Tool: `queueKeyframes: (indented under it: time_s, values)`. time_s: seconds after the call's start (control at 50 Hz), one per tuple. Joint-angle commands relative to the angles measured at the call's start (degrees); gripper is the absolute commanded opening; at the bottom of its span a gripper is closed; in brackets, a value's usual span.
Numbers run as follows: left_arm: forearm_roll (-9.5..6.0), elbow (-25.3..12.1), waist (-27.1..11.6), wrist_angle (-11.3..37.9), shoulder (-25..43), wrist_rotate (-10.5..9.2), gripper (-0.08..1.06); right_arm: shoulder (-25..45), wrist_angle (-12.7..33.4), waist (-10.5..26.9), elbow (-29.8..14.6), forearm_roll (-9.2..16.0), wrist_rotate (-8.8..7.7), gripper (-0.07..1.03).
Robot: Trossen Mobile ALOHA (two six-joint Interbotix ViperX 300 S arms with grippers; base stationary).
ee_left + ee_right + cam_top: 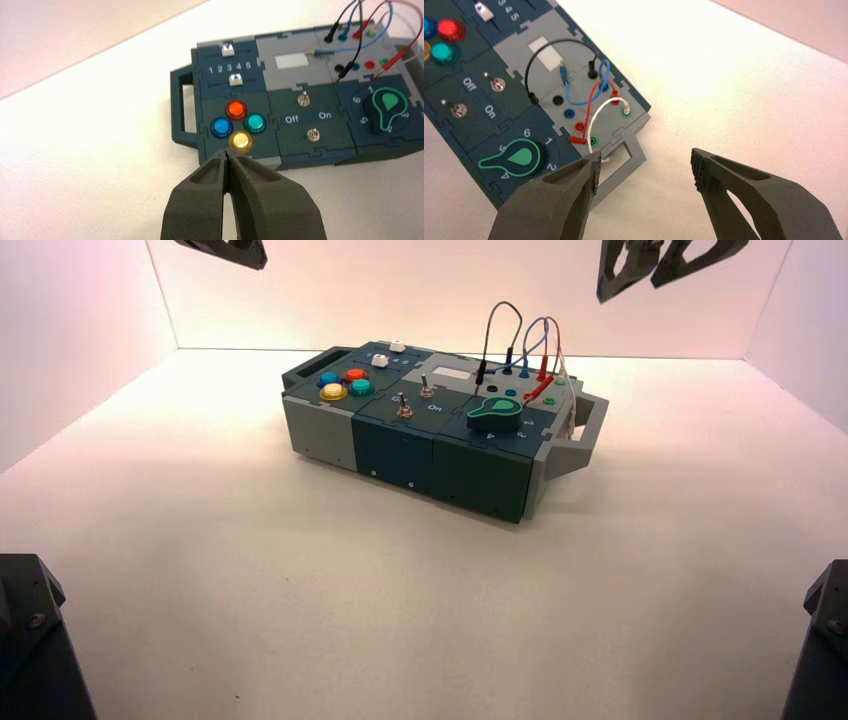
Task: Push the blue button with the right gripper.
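Observation:
The blue button [329,378] sits on the box's left end, in a cluster with an orange, a teal and a yellow button [334,392]. It shows plainly in the left wrist view [221,127] and only at the picture's edge in the right wrist view [426,26]. My right gripper [632,286] hangs high beyond the box's right end, open and empty, over the table beside the box's handle [646,169]. My left gripper [245,254] is parked high at the back left, shut and empty [227,156], with its tip pointing near the yellow button.
The box [400,445] stands turned on the white table. It bears two white sliders [229,50], two toggle switches [303,99] lettered Off and On, a green knob [387,106] and looped wires [589,95]. Handles [585,430] stick out at its ends. Walls enclose the table.

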Motion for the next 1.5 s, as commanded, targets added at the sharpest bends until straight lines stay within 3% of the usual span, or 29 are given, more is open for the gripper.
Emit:
queueKeyframes:
  time_s: [0.02,0.26,0.44,0.52,0.66,0.96,1.12,1.22,1.5]
  values:
    - [-0.09,-0.8,0.3,-0.6,0.1,-0.09,-0.03,-0.5,-0.3,0.0,-0.9,0.0,-0.09,0.93]
    - [0.09,-0.9,0.3,-0.8,0.4,0.00,-0.03,-0.3,-0.4,0.3,-1.1,0.2,0.00,0.93]
    - [0.09,-0.8,0.4,-0.8,-0.8,0.00,-0.03,-0.2,1.9,3.2,-3.0,0.4,-0.09,0.90]
    - [0.09,-0.8,0.9,-0.8,-1.3,0.00,-0.03,0.4,3.9,4.8,-4.7,0.4,-0.09,0.83]
    - [0.09,-1.0,2.8,0.1,-2.0,-0.26,-0.03,2.6,7.2,6.9,-8.3,0.8,-0.09,0.57]
    - [-0.09,-2.1,6.2,6.5,-5.5,-0.26,-0.03,8.6,13.6,10.4,-16.4,1.8,-0.09,0.52]
    - [-0.18,-3.0,6.9,10.3,-6.9,-1.05,-0.03,12.0,15.1,11.9,-19.5,2.5,-0.18,0.38]
    - [-0.26,-3.5,7.1,12.0,-7.9,-1.85,-0.03,14.2,15.1,12.9,-21.2,2.5,-0.26,0.23]
    - [-0.26,-3.5,7.1,13.8,-9.1,-2.90,-0.03,17.4,15.6,15.2,-25.2,2.5,-0.79,0.14]
